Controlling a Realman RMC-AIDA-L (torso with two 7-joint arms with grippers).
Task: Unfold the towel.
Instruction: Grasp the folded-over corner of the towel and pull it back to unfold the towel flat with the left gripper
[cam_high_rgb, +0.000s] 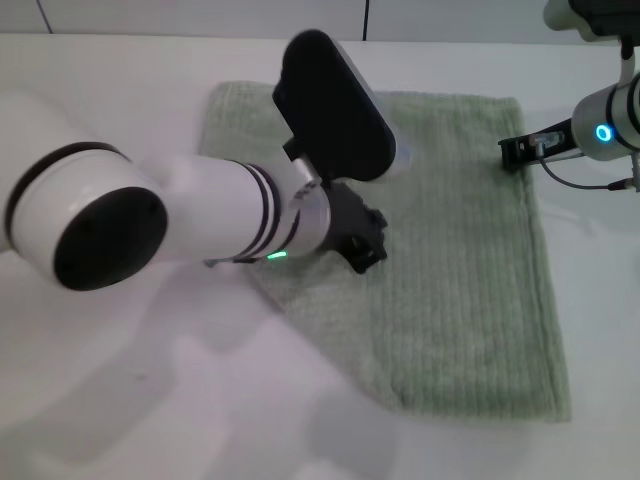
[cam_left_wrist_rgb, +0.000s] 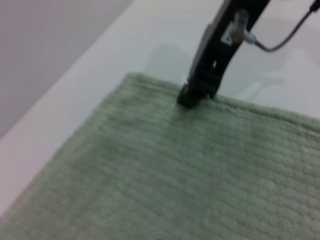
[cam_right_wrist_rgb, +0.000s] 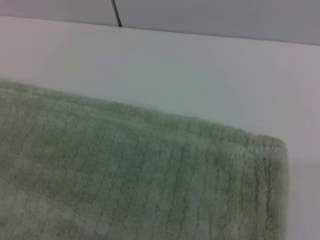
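Note:
The pale sage-green towel lies partly folded on the white table, ribbed side up. Its near left part is folded over toward the middle. The left gripper hangs low over the towel's middle. My right gripper is at the towel's right edge near the far right corner. In the left wrist view it shows as one narrow black bar, shut, with its tip touching the hem of the towel. Whether it pinches the cloth I cannot tell. The right wrist view shows a towel corner.
A cable hangs from the right wrist beside the towel's right edge. The table's far edge meets a grey wall. Bare tabletop lies to the left of the towel and in front of it.

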